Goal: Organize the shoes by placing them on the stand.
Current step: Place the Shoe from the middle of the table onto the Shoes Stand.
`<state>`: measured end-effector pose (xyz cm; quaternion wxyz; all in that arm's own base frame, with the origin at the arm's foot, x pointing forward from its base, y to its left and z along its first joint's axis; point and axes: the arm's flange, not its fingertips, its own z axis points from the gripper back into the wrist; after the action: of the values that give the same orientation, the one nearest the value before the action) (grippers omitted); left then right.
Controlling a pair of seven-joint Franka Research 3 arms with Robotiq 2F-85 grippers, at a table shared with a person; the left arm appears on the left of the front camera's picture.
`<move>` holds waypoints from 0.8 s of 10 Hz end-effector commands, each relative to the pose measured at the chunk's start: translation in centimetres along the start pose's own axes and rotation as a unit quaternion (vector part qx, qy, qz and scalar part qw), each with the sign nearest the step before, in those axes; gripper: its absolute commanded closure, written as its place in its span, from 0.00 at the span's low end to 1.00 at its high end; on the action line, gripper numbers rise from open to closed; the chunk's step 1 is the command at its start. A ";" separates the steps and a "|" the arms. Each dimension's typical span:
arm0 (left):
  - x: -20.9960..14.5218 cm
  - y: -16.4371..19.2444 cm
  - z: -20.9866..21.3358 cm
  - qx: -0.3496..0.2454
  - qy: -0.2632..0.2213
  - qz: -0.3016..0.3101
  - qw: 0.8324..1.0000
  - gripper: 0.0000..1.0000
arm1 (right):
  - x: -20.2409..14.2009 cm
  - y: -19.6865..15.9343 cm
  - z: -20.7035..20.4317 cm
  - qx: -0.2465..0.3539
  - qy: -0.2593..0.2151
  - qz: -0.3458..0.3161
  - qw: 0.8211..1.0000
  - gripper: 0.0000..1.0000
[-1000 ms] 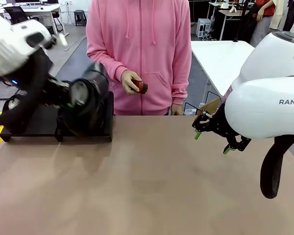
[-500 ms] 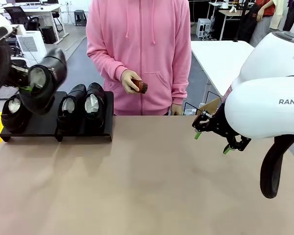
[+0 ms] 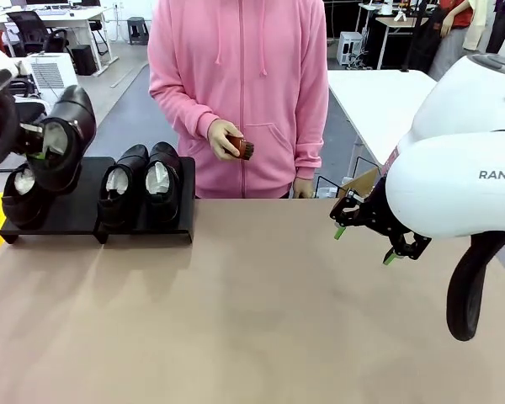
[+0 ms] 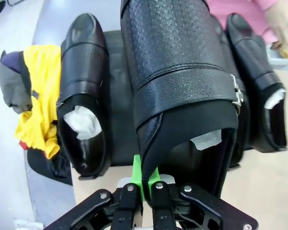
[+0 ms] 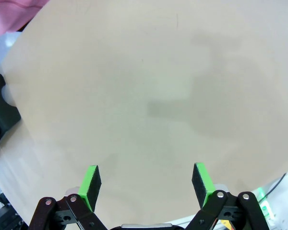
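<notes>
My left gripper [image 3: 39, 140] is shut on the heel rim of a glossy black shoe [image 3: 66, 136], holding it in the air above the left part of the black stand [image 3: 84, 215]. On the stand, one shoe [image 3: 21, 194] sits at the left end and two shoes [image 3: 122, 187] [image 3: 162, 181] sit side by side at the right, with a free slot between them. In the left wrist view the held shoe [image 4: 182, 72] hangs over that slot, my gripper [image 4: 144, 178] pinching its rim beside the white paper. My right gripper [image 3: 366, 236] [image 5: 146, 184] hovers open over the bare table.
A person in a pink hoodie stands at the far side holding a small brown brush [image 3: 242, 149]. A yellow cloth [image 4: 36, 96] lies beyond the stand's left end. The brown tabletop [image 3: 252, 320] stretches wide in front of the stand.
My left arm has carried the shoe leftward from in front of the right-hand pair to above the free slot, then slightly lower. The right arm has stayed still.
</notes>
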<state>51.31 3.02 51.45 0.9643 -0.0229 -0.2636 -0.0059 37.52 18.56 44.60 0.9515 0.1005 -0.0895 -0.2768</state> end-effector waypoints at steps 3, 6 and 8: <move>0.3 0.5 -3.5 0.025 0.018 0.013 0.999 1.00 | 0.3 0.1 0.0 0.012 0.006 0.007 1.000 0.00; -0.2 0.1 -5.8 0.030 0.031 0.010 0.999 1.00 | 0.3 0.1 0.0 0.012 0.006 0.007 1.000 0.00; -0.1 0.0 -7.1 0.030 0.036 0.021 0.999 1.00 | 0.3 0.1 0.0 0.012 0.006 0.007 1.000 0.00</move>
<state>53.96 2.95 44.76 0.9761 -0.0078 -0.2172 0.0086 37.53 18.56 44.61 0.9515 0.1006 -0.0895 -0.2767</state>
